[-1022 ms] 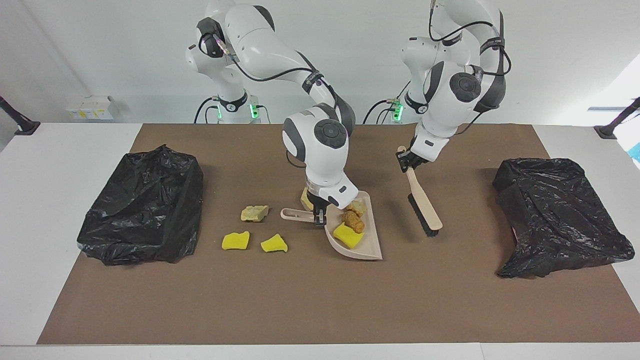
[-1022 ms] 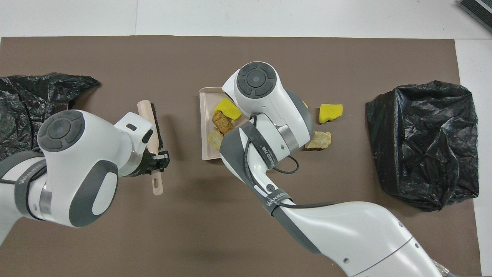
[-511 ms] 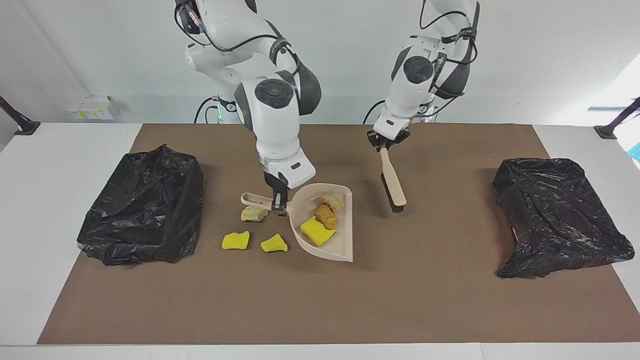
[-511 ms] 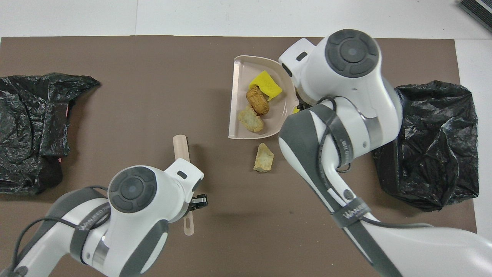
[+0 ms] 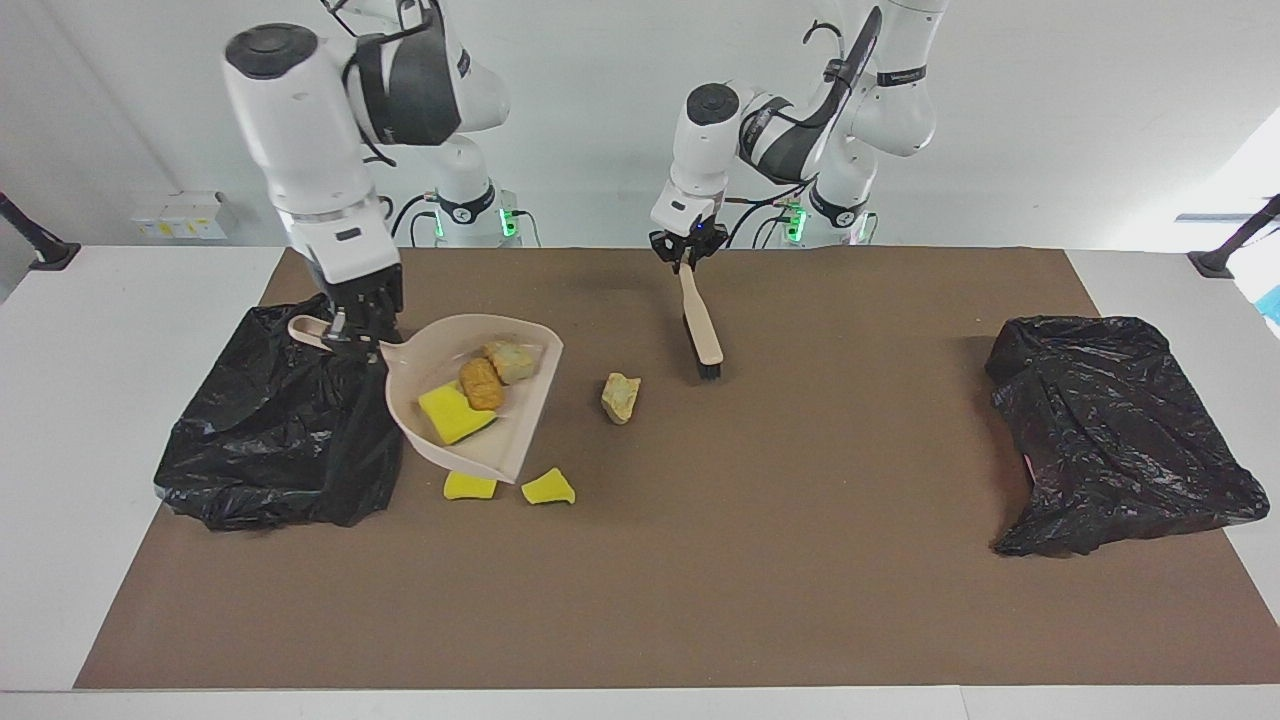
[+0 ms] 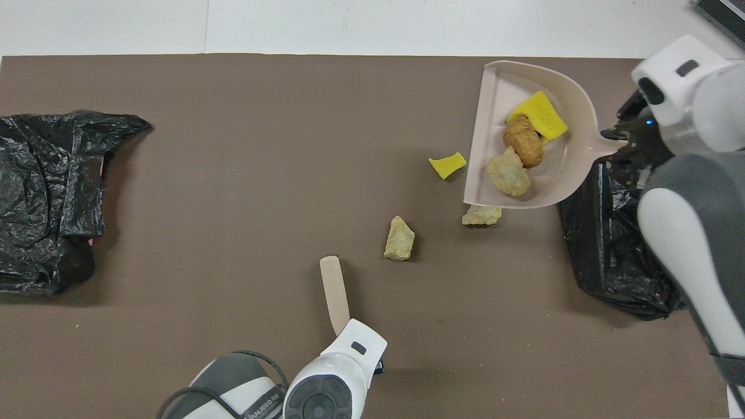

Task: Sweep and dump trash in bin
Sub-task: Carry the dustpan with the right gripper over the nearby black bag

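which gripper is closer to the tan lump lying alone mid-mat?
Left. The left gripper holds the brush, whose bristle end hangs beside the tan lump. The right gripper holds the dustpan by its handle over the black bag.

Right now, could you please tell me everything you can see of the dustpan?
The dustpan is a beige, plastic-looking scoop with a raised curved back wall, a flat open lip and a slim handle. The right pincer is shut on that handle and holds the pan in the air, tilted, beside the black bag at the right arm's end of the table. In it lie a yellow wedge, an orange-brown lump and a tan lump.
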Controlling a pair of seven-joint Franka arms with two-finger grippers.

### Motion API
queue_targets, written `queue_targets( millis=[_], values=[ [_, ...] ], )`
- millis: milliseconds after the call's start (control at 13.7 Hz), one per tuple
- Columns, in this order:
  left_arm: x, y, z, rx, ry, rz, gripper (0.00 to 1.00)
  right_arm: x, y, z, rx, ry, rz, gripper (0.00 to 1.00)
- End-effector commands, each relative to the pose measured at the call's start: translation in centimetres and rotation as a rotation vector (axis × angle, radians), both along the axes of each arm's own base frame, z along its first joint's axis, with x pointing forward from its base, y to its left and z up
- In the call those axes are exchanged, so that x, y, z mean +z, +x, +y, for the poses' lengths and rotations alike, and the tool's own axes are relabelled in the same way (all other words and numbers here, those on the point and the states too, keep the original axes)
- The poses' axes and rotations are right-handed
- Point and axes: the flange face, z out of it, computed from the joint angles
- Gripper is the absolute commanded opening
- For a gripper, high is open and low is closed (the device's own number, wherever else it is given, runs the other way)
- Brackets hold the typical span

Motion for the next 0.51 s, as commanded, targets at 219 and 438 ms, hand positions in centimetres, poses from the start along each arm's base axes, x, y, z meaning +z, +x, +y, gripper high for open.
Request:
queue_targets(
  millis=[219, 438],
  values=[
    [-2.5, -2.3, 0.3, 0.002, 0.008, -0.005, 0.19, -0.6, -4.5, -14.0, -0.157, 0.049, 0.092, 0.0],
    [-1.0, 2.6, 1.2, 0.1, 0.003, 0.0, 1.0, -2.7, -9.4, -18.7, -0.232, -0.056, 0.091, 0.0]
  ],
)
